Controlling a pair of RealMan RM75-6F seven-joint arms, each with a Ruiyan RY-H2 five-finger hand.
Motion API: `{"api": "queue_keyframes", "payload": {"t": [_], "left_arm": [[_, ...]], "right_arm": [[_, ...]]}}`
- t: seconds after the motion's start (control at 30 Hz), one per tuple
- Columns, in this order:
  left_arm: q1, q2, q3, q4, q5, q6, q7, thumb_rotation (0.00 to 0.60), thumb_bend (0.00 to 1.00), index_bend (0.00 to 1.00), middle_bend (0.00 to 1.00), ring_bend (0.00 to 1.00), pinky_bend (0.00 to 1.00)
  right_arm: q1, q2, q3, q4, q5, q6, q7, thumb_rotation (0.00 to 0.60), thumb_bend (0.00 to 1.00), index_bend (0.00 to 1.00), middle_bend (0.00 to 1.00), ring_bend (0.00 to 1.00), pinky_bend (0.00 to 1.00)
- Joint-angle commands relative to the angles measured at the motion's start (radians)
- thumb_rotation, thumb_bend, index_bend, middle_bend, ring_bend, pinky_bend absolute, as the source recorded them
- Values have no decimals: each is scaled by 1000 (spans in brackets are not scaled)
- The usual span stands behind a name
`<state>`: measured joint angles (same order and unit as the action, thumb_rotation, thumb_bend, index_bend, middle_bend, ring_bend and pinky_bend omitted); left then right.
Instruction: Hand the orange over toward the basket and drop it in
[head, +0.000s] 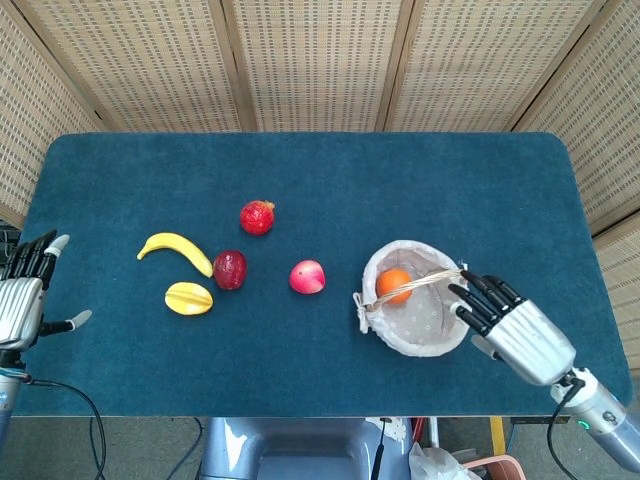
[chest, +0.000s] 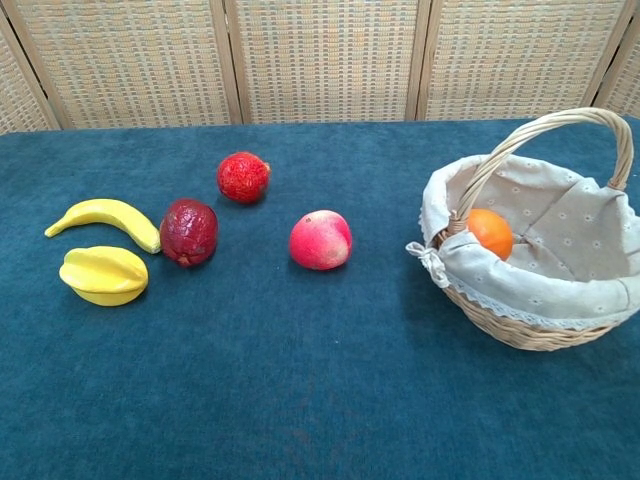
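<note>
I see the orange (head: 393, 285) lying inside the basket (head: 440, 337), against its left wall on the cloth lining; in the chest view the orange (chest: 489, 233) sits low behind the near rim of the basket (chest: 520, 325), right of centre in the frame, just by the foot of the handle. Nothing touches it.

My right hand (head: 515, 323) shows at the lower right of the head view, just beside the basket's right edge, fingers (head: 478, 296) spread and pointing toward the rim, holding nothing. It does not show in the chest view. My left hand (head: 22, 300) sits at the far left edge of the head view, over the table's left edge, fingers apart and empty.

On the blue table (head: 320, 180), left of the basket, lies a pink peach (head: 307, 276), near but apart from it. Further left are a dark red fruit (head: 230, 269) and, above it, a bright red fruit (head: 257, 216). A banana (head: 176, 249) lies just beside the dark red fruit, and a yellow starfruit (head: 188, 298) lies below the banana.
</note>
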<state>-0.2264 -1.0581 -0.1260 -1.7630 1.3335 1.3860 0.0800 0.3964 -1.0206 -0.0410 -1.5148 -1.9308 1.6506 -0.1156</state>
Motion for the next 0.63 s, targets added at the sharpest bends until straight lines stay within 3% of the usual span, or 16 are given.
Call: {"api": "queue_keyframes", "payload": {"t": [0.03, 0.3, 0.63], "left_arm": [[12, -4, 9, -2, 14, 21, 18, 600, 0, 0, 0, 0, 0], [41, -21, 33, 5, 52, 65, 43, 600, 0, 0, 0, 0, 0], [59, -31, 55, 26, 104, 86, 2, 600, 0, 0, 0, 0, 0]], "right_arm": [[-85, 70, -17, -134, 199, -87, 27, 600, 0, 24, 3, 0, 32], [-163, 30, 4, -134, 386, -113, 110, 600, 0, 0, 0, 0, 0], [-216, -55, 43, -73, 445, -80, 66, 600, 0, 0, 0, 0, 0]]}}
